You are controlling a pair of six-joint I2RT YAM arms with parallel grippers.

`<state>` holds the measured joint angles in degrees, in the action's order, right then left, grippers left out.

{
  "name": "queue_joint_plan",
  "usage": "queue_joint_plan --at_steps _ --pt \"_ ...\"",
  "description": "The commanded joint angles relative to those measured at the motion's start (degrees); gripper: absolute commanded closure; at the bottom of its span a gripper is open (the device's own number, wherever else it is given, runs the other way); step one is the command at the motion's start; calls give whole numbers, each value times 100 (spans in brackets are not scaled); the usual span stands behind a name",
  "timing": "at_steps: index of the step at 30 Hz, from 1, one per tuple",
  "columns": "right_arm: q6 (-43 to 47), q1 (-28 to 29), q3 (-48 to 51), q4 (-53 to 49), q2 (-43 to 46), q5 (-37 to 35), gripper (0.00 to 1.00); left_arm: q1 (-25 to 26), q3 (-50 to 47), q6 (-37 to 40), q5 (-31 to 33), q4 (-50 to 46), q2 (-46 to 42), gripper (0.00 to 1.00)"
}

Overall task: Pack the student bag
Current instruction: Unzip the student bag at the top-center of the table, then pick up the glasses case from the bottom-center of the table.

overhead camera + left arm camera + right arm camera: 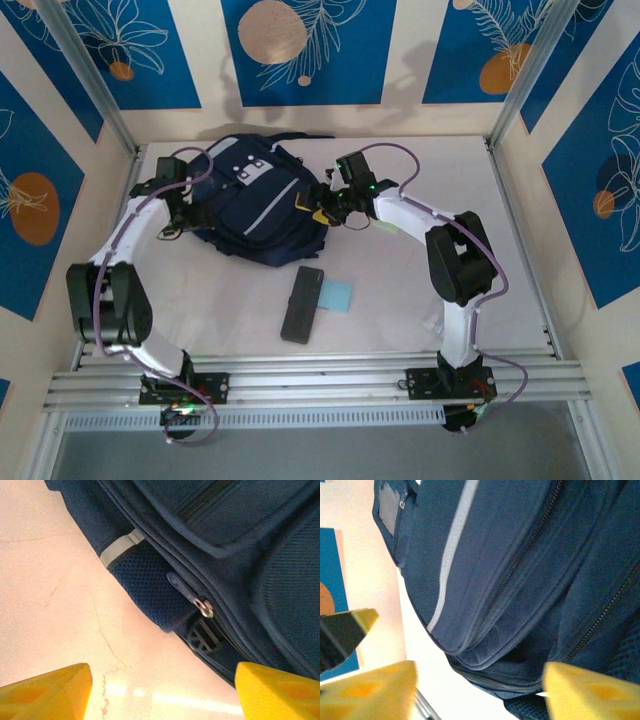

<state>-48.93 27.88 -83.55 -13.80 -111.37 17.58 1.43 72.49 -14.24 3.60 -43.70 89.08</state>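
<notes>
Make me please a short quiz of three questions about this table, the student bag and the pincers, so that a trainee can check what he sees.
1. True or false: the black oblong object lies inside the student bag.
2. What lies right next to the black oblong object? A) a light blue square sheet B) a red cup C) a pair of scissors
3. Fill in: beside the bag, the left pincer stands ____ (open or shut).

Key: 1 false, it lies on the table, nearer the arm bases than the bag; 2 A; 3 open.
</notes>
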Motion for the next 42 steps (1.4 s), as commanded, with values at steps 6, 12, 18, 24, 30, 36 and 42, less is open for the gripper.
queue_joint_plan --at_steps 6,12,18,24,30,36,42 --pt "505 -385 281 -1211 1324 -1284 1 995 -1073 -941 -1000 91 -1472 14" --pt "885 -800 752 -1881 1937 -1672 1 2468 -1791 -1757 -762 584 -1824 12" --pt "932 -1132 1677 -1777 2573 -1558 1 3824 -2028 -2113 -243 1004 -1389 9" --pt "645 -1188 2768 -1290 3159 -1256 1 4684 -1772 -2170 -41 1303 -485 7" --pt "455 -1188 3520 -1033 3616 -1075 1 4929 -1061 -1931 72 1262 563 7" --pt "422 -1195 3878 -1065 4001 -1146 1 4929 -624 -1819 274 1138 1287 13" --pt "495 -1239 3904 -1131 4192 -1240 0 4935 -592 -1753 510 1161 1487 20"
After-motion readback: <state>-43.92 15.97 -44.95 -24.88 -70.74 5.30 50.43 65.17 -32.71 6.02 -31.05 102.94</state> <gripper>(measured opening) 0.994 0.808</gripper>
